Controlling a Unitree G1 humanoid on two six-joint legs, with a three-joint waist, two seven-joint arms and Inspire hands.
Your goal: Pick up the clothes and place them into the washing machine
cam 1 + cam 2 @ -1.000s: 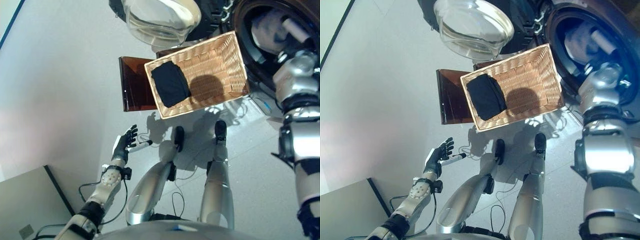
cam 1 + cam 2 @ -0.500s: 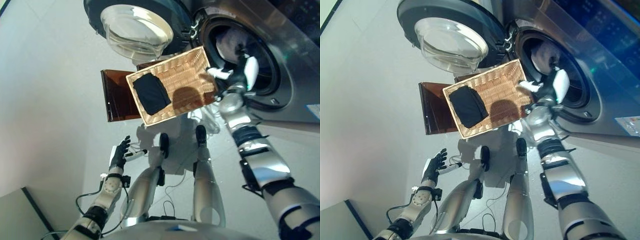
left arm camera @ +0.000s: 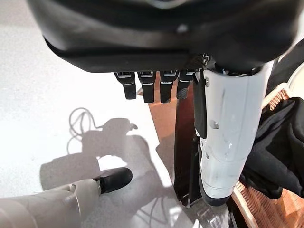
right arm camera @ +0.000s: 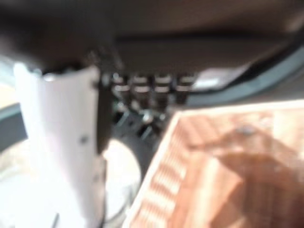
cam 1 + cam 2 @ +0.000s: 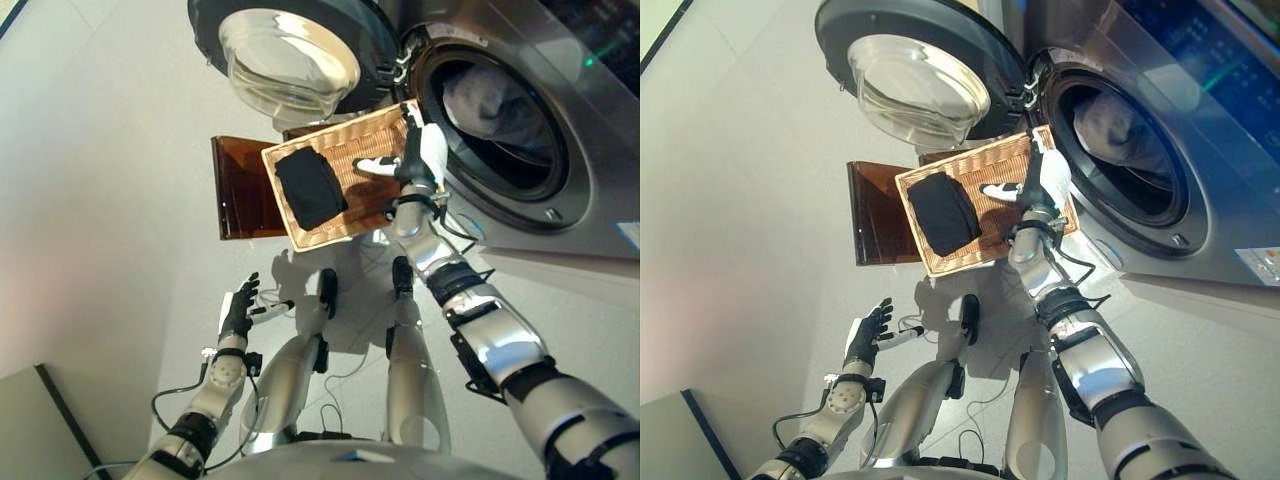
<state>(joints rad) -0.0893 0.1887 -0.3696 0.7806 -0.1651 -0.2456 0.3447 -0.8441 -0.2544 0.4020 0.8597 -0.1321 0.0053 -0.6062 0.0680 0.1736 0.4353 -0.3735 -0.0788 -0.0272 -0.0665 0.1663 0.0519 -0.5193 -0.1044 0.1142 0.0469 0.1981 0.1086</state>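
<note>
A dark folded garment (image 5: 310, 187) lies in the left half of a wicker basket (image 5: 360, 215) in front of the washing machine (image 5: 560, 120). Its round door (image 5: 290, 60) stands swung open, and pale clothes (image 5: 490, 100) lie inside the drum. My right hand (image 5: 412, 160) hovers over the basket's right half, fingers straight and empty, thumb pointing toward the dark garment (image 5: 943, 212). My left hand (image 5: 238, 308) hangs well above the floor, open and empty. The left wrist view shows the dark garment (image 3: 280, 142) past the thumb.
A brown tinted panel (image 5: 238, 188) lies on the floor to the left of the basket. A grey cabinet corner (image 5: 30, 430) shows at the lower left. Pale floor (image 5: 110, 200) spreads to the left.
My right hand has drawn back out of the drum opening and now sits over the basket, empty. The camera has shifted. The left hand stays put.
</note>
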